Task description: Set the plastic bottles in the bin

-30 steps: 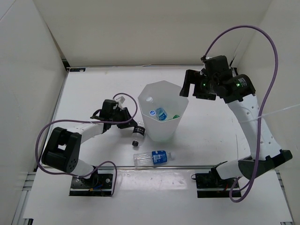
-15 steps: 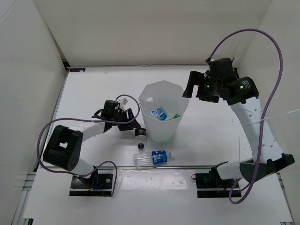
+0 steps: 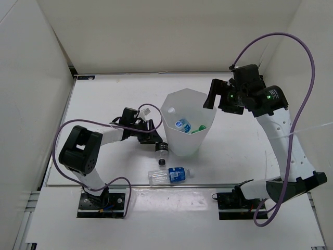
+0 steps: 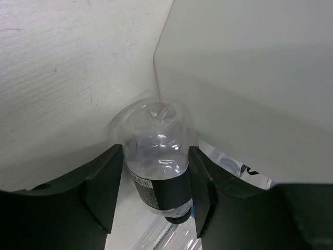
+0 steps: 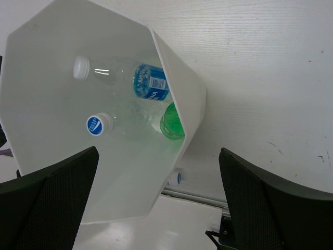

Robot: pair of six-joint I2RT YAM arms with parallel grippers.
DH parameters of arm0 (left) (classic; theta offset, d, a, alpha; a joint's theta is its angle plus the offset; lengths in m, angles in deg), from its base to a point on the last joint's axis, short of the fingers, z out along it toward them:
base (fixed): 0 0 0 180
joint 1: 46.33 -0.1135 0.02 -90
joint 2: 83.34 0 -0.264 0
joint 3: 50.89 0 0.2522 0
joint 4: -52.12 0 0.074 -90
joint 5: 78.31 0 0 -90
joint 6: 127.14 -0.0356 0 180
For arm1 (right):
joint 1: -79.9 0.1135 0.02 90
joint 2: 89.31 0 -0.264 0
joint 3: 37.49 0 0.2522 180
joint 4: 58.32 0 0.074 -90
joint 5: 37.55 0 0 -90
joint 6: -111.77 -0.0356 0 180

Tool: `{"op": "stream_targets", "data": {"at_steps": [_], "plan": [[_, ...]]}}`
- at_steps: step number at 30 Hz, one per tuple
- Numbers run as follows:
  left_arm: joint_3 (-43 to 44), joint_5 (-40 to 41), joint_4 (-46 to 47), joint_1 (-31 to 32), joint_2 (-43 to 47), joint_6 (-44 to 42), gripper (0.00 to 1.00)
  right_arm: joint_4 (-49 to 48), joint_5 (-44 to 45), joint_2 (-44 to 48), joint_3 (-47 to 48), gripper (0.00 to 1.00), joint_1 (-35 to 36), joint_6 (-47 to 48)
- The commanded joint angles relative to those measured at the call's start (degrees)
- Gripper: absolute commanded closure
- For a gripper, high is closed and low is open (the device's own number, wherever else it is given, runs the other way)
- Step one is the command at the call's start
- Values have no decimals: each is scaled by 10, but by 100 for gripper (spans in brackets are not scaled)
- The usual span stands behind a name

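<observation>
White-walled enclosure, white desk (image 3: 104, 99). Bin (image 3: 179, 146) stands mid-desk and already holds three bottles: a blue-label bottle (image 5: 143, 79), a clear bottle with blue cap (image 5: 117, 124) and the green bottle (image 5: 171, 122). Right pincer (image 3: 212, 101) hangs above the bin's right rim with its fingers wide apart and nothing in it. Left pincer (image 3: 157, 141) is low on the desk just left of the bin. In the wrist view its fingers (image 4: 101, 182) sit on both sides of the black-label bottle (image 4: 156, 156), so it looks clamped on it. That bottle sits right beside the bin wall (image 4: 250, 78), base towards the camera, black cap on the far end. Cannot tell if it actually touches the wall. A second blue-label bottle (image 3: 169, 175) lies flat on the desk near the front edge, untouched. Step in hand, as I read it, is lift and drop the black-label one. Advice: pull up and slightly away from the wall first, since the bin looks light and will likely slide if shoved. Clear the rim fully before moving across. Release over the open left half and stay well away from the right pincer. Grip is on smooth, round plastic, so watch for the bottle pivoting.
</observation>
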Motion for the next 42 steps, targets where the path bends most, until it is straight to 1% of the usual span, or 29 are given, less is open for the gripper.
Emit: {"op": "stream_targets", "data": {"at_steps": [1,4,7,9,13,14,17,18,20,21,22,24,25,28,29,31,33,34,36,37,39,40,42], "plan": [[-5,13,-22,7,6,-18,48,-11,-4,16,-9,0,-8,3],[-17,21,-28,-14,45,-13,67,-11,-4,16,-9,0,-8,3],[-23,49,-28,-19,101,-6,68,-16,-4,16,-15,0,-14,3],[-23,54,-34,-25,115,-6,68,-16,-11,16,-15,0,-14,-2],[11,71,-72,-39,144,-23,70,-21,-17,16,-20,0,-14,-2],[20,78,-82,-45,151,-23,71,-21,-17,16,-20,0,-14,-2],[72,107,-128,-63,181,-38,71,-21,-23,11,-15,0,-14,-2],[110,128,-138,-63,197,-38,71,-21,-23,11,-15,0,-14,-2],[158,158,-180,-78,209,-55,71,-21,-23,11,-15,0,-14,-2],[185,192,-194,-78,209,-55,70,-21,-23,11,-15,0,-14,-7],[236,205,-203,-84,216,-63,70,-21,-23,11,-15,0,-14,-7],[287,230,-215,-84,222,-72,69,-21,-23,11,-15,0,-14,-7],[337,236,-215,-84,222,-80,67,-21,-23,11,-20,0,-14,-7],[418,242,-222,-84,207,-85,67,-21,-23,16,-20,0,-14,-7],[466,242,-228,-76,202,-85,66,-21,-15,16,-20,0,-14,-12],[525,247,-228,-49,181,-99,66,-21,-2,22,-20,0,-14,-18],[550,235,-228,-30,171,-100,65,-21,-2,22,-26,0,-19,-18],[559,235,-228,-6,165,-100,65,-21,-2,22,-26,0,-25,-18],[565,230,-228,24,158,-100,65,-21,-2,22,-26,0,-25,-18],[565,237,-228,58,158,-100,65,-21,-2,28,-31,0,-30,-18],[545,264,-228,90,158,-100,65,-21,13,29,-31,0,-30,-18],[539,273,-228,118,158,-106,64,-21,18,35,-31,0,-30,-18],[519,288,-228,140,158,-107,63,-21,24,41,-31,0,-36,-18]]}}
